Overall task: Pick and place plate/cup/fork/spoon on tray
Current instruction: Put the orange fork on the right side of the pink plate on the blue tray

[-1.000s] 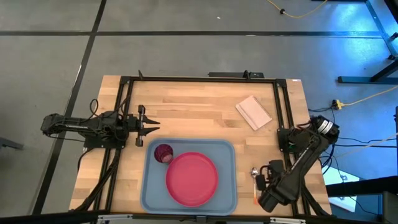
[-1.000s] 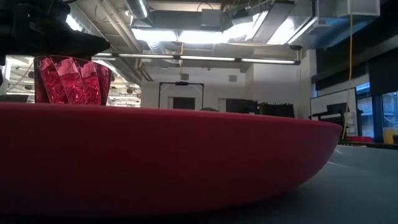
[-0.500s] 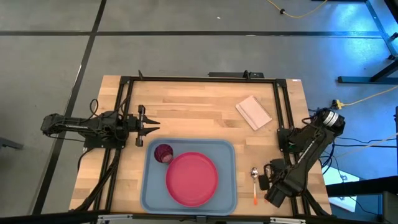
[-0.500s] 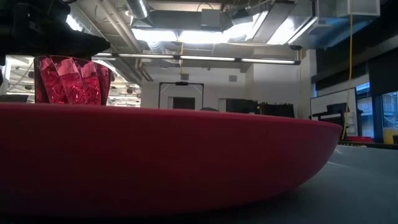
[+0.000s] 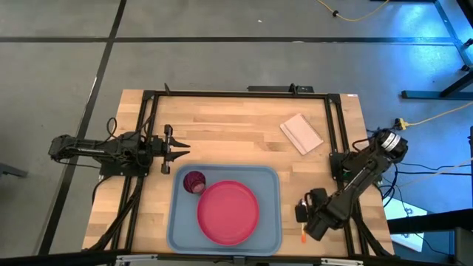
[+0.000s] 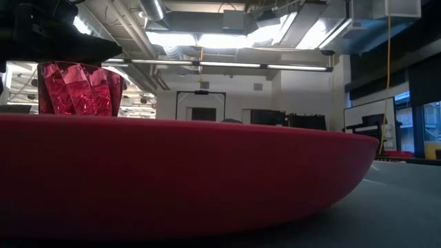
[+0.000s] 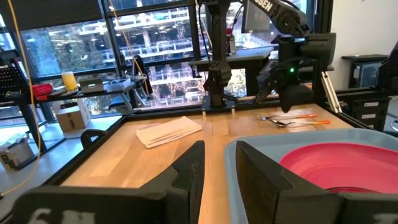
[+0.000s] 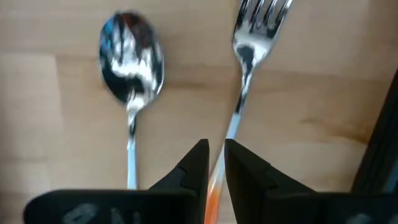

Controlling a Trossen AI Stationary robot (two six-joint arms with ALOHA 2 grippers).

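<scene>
The fork point(image 8: 245, 68) and the spoon point(image 8: 132, 59) lie side by side on the bare wood right of the light blue tray point(image 5: 177, 222). The pink-red plate point(image 5: 228, 212) and the maroon cup point(image 5: 194, 182) stand in the tray. My right gripper point(image 8: 214, 146) is right over the cutlery point(image 5: 303, 208), open by a narrow gap in which the fork's orange handle point(image 8: 212, 190) shows. One orange handle end point(image 5: 304, 238) sticks out from under it. My left gripper point(image 5: 185, 150) waits just beyond the tray's far left corner, open by a narrow gap point(image 7: 219, 146). My right gripper comes at the fork from above, with one finger point(image 8: 198, 163) on each side of the handle where the metal stem meets the orange part. I cannot tell whether the fingers touch it. The fork lies flat on the table.
A folded white napkin point(image 5: 301, 133) lies at the table's far right. A black frame rail point(image 5: 329, 148) runs along the right side, close to the cutlery. Bare wood lies between the napkin and the tray.
My right gripper has drawn a little toward the table's right edge, then gone back left toward the tray. It now covers the spoon's bowl, which showed before. The plate, cup and tray have stayed put.
</scene>
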